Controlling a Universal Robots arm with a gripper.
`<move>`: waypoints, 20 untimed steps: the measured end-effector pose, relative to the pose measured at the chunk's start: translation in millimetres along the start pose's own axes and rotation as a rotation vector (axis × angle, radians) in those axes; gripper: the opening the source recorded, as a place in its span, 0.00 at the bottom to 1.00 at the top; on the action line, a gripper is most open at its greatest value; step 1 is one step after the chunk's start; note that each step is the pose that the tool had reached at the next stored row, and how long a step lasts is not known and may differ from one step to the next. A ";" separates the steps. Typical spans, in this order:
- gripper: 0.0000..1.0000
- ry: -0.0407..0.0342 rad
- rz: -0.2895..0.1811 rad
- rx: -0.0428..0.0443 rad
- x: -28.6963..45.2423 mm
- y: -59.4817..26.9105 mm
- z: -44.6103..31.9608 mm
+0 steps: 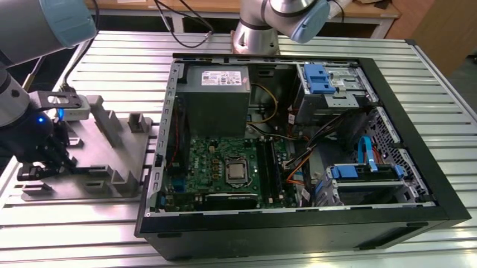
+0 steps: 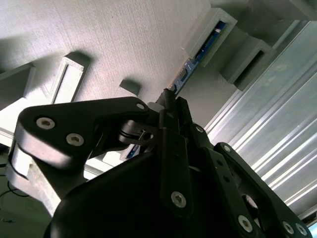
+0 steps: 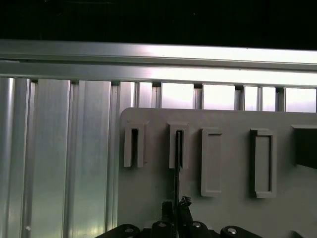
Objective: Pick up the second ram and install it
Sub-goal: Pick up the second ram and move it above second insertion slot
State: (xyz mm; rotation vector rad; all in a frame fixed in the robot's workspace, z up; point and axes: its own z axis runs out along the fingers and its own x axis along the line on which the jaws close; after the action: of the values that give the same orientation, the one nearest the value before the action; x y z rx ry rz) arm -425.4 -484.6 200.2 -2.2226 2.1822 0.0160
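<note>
The gripper's (image 2: pixel 168 101) black linkage sits closest in the second wrist view. Its jaws are pinched almost together on the thin edge of the second ram (image 2: pixel 197 53), a dark stick standing on edge in a slot of the grey tray (image 2: pixel 109 44). In the first wrist view the second ram (image 3: pixel 176 163) runs as a narrow dark line from the slot down between the jaws. The tray lies on a slatted aluminium table (image 1: pixel 75 234) at the exterior view's left, just beside the open computer case (image 1: pixel 417 145). Inside are a motherboard (image 1: pixel 209 162) and a power supply (image 1: pixel 216 103). Its white label (image 1: pixel 223 79) carries print too small to read.
</note>
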 end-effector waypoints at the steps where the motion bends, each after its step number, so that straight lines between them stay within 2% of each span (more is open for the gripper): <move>1: 0.19 0.0000 0.000 0.0000 0.0 0.0 0.0; 12: 0.19 -0.0003 0.000 0.0001 0.0 0.0 -0.8; 13: 0.17 -0.0001 0.000 -0.0001 0.0 0.0 -0.8; 14: 0.11 -0.0002 0.000 0.0000 0.0 0.0 -0.8; 20: 0.11 -0.0003 0.000 0.0001 0.0 0.0 -0.8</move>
State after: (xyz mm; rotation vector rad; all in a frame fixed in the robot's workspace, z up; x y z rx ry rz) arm -425.4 -484.6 201.1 -2.2225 2.1820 0.0162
